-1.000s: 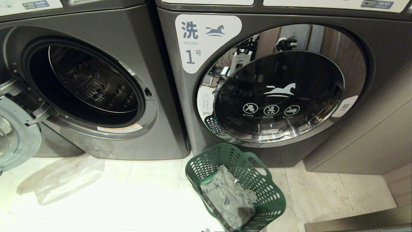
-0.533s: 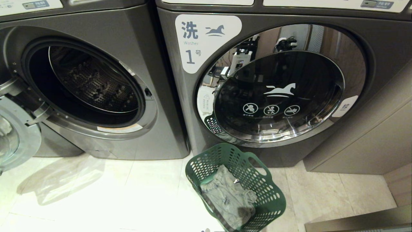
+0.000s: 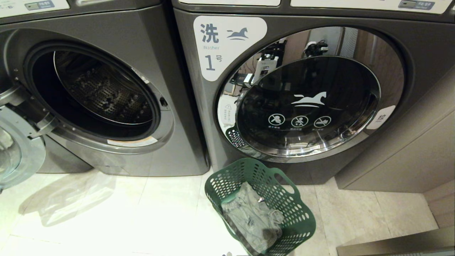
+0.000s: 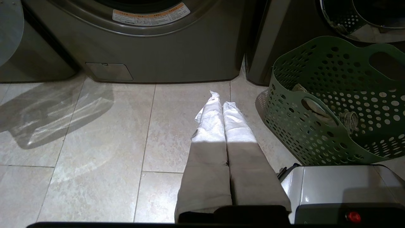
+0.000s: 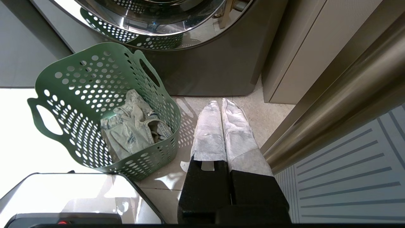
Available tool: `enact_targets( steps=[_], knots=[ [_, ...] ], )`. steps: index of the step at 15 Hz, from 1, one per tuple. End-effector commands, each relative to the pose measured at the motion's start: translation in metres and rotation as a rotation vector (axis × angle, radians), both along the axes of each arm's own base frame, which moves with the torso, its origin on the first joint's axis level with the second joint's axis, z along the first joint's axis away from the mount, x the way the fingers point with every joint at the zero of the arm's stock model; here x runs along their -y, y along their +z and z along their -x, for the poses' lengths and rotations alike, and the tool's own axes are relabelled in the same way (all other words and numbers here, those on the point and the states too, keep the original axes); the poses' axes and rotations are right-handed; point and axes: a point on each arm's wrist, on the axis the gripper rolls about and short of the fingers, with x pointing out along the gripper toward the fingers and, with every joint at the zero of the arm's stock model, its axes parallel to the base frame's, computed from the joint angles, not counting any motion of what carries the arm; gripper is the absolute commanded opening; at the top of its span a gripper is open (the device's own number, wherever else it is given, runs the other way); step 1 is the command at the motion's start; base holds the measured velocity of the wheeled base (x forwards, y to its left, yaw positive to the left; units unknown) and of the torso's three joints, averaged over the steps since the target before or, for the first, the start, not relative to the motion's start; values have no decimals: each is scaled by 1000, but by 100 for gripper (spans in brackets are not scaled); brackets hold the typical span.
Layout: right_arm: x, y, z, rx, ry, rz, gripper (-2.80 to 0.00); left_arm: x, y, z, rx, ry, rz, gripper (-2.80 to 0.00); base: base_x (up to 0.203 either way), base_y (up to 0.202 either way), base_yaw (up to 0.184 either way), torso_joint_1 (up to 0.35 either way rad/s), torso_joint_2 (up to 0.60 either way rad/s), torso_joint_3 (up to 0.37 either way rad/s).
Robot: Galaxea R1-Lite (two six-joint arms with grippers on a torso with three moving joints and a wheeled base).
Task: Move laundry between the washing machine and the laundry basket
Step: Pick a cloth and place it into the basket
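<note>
The laundry (image 3: 250, 218) lies crumpled in the basket (image 3: 296, 208), which stands on the floor (image 3: 106, 213) just in front of the closed machine marked 1 (image 3: 305, 103). The washer (image 3: 96, 96) beside it has its door (image 3: 16, 153) swung wide and the drum dark and bare as far as can be seen. Neither arm shows from the head. The left gripper (image 4: 221, 98) hangs low over the tiles beside the basket, cloth-wrapped fingers pressed together on nothing. The right gripper (image 5: 220, 104) sits on the basket's other side, also pinched together and empty. That garment looks like soft denim: limp, light, not slippery, nothing to break. I'd go for a raised fold or the thick seamed band near the top of the heap, well clear of the holed wall. Expect it to dangle and drag over the rim.
</note>
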Motion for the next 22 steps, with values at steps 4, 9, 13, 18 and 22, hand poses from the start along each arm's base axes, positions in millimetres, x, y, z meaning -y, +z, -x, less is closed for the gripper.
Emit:
enact_targets(
  steps=[4, 9, 13, 18, 22],
  knots=[
    [0, 0, 0, 1, 1, 0, -280, 0, 0, 0, 2, 0, 0, -280, 0, 0, 0, 0, 0, 0],
    [0, 0, 0, 1, 1, 0, -280, 0, 0, 0, 1, 0, 0, -280, 0, 0, 0, 0, 0, 0],
    [0, 0, 0, 1, -1, 0, -280, 0, 0, 0, 0, 0, 0, -280, 0, 0, 0, 0, 0, 0],
    [0, 0, 0, 1, -1, 0, -280, 0, 0, 0, 2, 0, 0, -280, 0, 0, 0, 0, 0, 0],
    [0, 0, 0, 1, -1, 0, -280, 0, 0, 0, 2, 0, 0, -280, 0, 0, 0, 0, 0, 0]
  ],
)
